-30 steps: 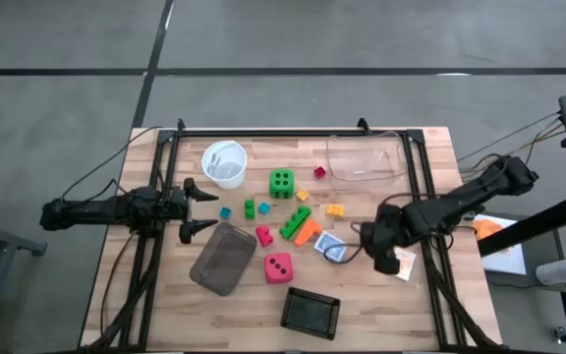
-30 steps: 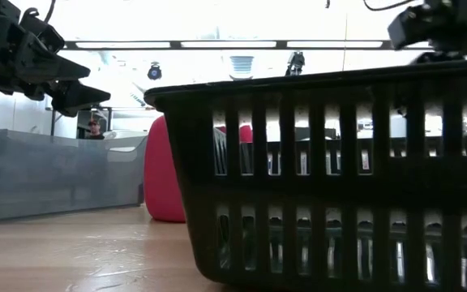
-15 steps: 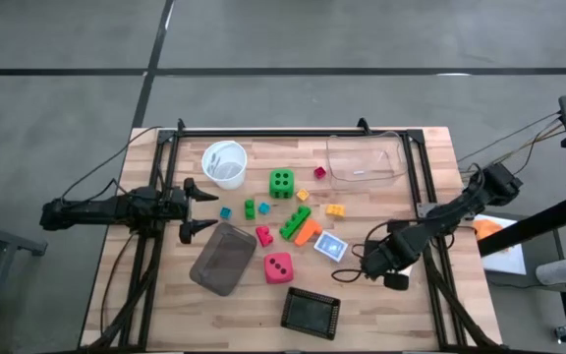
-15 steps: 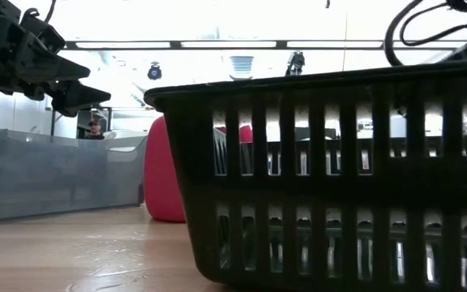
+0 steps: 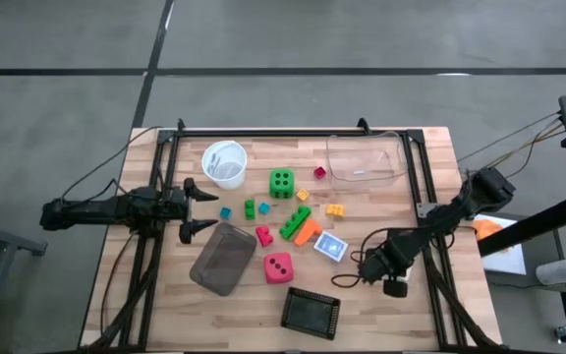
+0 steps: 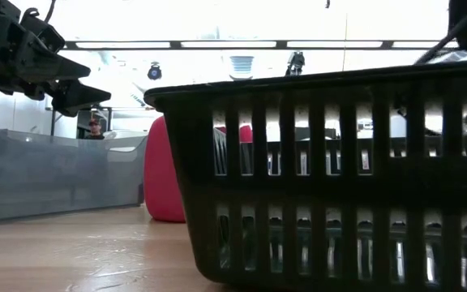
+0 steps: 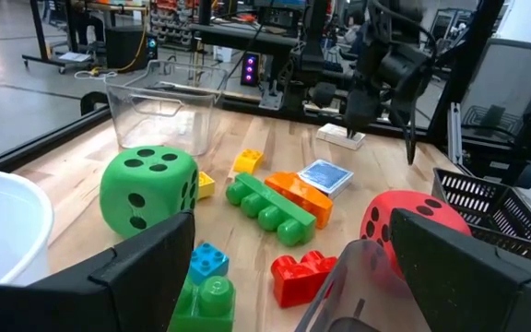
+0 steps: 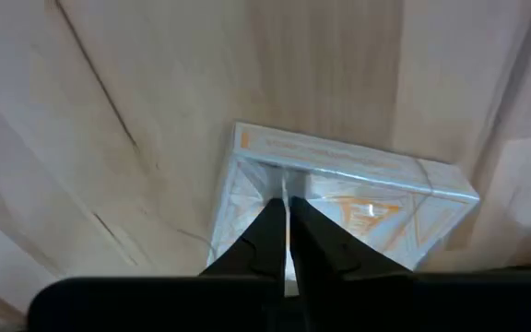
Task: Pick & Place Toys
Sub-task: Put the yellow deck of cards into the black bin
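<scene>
Your right gripper (image 8: 286,242) had its jaws pressed together, tips down on a small white and orange packet (image 8: 339,207) near the table's right side, with no toy between them. The toys lay to its left toward the table's middle; the blue-and-white card box was nearest, its long axis slanting. Your left gripper (image 5: 197,207) waited with jaws spread, facing the small green brick (image 5: 250,207) and green die (image 5: 281,183), so I judge it better lined up.

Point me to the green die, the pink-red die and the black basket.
green die (image 5: 281,183), high view, top face.
pink-red die (image 5: 278,266), high view, top face.
black basket (image 5: 311,313), high view, mesh floor.
</scene>
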Tool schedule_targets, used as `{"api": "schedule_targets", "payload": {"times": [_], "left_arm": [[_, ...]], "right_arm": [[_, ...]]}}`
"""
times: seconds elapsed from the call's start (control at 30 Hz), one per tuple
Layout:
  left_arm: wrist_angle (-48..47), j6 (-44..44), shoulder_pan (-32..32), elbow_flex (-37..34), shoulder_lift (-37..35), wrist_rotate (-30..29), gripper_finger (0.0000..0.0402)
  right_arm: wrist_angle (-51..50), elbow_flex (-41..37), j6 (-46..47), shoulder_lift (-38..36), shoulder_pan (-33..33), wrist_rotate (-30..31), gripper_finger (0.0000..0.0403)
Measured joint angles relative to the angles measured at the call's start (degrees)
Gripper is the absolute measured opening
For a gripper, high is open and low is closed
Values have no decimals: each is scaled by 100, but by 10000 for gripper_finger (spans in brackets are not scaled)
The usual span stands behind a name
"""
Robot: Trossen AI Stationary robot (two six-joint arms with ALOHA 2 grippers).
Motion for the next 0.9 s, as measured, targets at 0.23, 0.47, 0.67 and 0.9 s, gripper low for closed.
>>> {"api": "schedule_targets", "payload": {"times": [0.23,0.47,0.67,0.9], "left_arm": [[20,0,1,-8,0,0,362],[27,-1,2,-3,0,-44,362],[66,24,2,-8,0,-44,362],[43,26,2,-8,0,-46,362]], "right_arm": [[911,-63,-261,-19,-38,563,19],[2426,-77,-1025,-97,-382,1859,19],[2547,-22,-1752,-86,-702,3191,19],[2912,76,-2987,-448,-730,3684,19]]}}
